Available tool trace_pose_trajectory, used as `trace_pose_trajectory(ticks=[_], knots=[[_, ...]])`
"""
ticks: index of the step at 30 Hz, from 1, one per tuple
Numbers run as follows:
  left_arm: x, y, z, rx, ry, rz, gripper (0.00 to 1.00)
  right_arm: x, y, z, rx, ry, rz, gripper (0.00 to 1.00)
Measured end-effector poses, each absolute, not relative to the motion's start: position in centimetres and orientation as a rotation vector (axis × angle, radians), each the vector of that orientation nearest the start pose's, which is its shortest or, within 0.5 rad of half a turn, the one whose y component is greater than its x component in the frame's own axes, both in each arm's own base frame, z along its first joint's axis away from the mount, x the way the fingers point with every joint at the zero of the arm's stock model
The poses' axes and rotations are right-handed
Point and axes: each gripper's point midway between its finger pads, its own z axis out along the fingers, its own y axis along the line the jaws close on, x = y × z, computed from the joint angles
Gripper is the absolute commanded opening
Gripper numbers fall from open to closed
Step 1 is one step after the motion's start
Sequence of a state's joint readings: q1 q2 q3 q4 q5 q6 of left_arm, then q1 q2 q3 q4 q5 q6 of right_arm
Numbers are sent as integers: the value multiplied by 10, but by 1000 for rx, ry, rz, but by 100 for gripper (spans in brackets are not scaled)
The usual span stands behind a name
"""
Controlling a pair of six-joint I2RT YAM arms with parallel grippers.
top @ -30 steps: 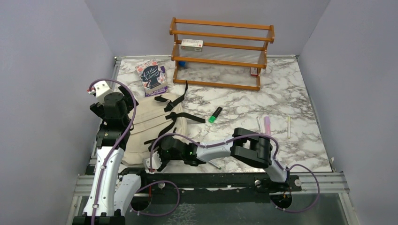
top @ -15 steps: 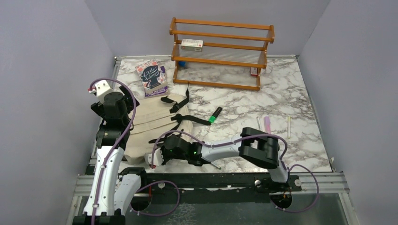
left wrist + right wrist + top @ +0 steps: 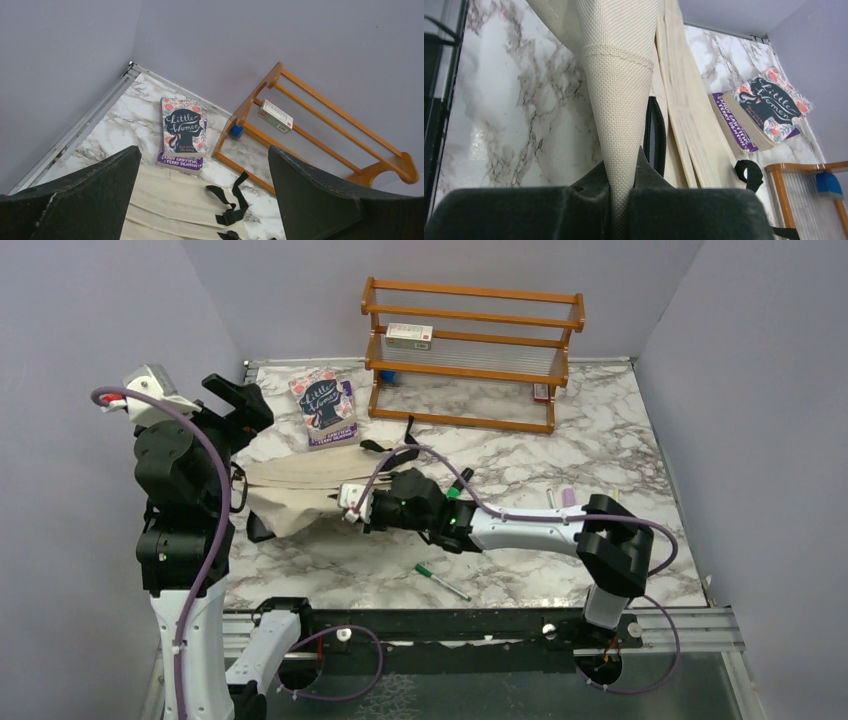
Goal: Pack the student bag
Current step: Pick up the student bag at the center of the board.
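The student bag is a cream canvas backpack lying at the table's left with black straps at its far end. My right gripper is shut on a fold of its cream fabric, lifted off the marble; a black zipper runs just beside the pinched fold. My left gripper hangs high over the bag's left side, open and holding nothing. In the left wrist view the bag lies below the wide-apart fingers.
Two stacked books lie just beyond the bag. A wooden rack at the back holds a white box. A green pen lies near the front, a green highlighter beside the right arm, more pens to the right.
The right gripper closed on the bag's near edge and pulled it up and away from the front edge, folding the bag. The left arm rose and swung back. The green pen came into view.
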State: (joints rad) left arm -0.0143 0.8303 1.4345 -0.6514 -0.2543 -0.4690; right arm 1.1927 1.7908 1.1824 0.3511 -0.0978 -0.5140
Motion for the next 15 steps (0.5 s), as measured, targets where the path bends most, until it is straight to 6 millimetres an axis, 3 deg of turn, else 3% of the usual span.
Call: trace_pose_trajectory(ticks=[3, 7, 11, 15], knots=[[242, 21, 456, -553, 1510, -180, 99, 219, 495, 200, -1368, 1214, 646, 1], [234, 22, 446, -560, 1547, -170, 99, 231, 477, 216, -1283, 1254, 751, 1], [231, 22, 431, -563, 1595, -152, 99, 242, 463, 230, -1218, 1284, 828, 1], [232, 22, 404, -574, 1681, -127, 99, 249, 454, 238, -1162, 1311, 882, 1]])
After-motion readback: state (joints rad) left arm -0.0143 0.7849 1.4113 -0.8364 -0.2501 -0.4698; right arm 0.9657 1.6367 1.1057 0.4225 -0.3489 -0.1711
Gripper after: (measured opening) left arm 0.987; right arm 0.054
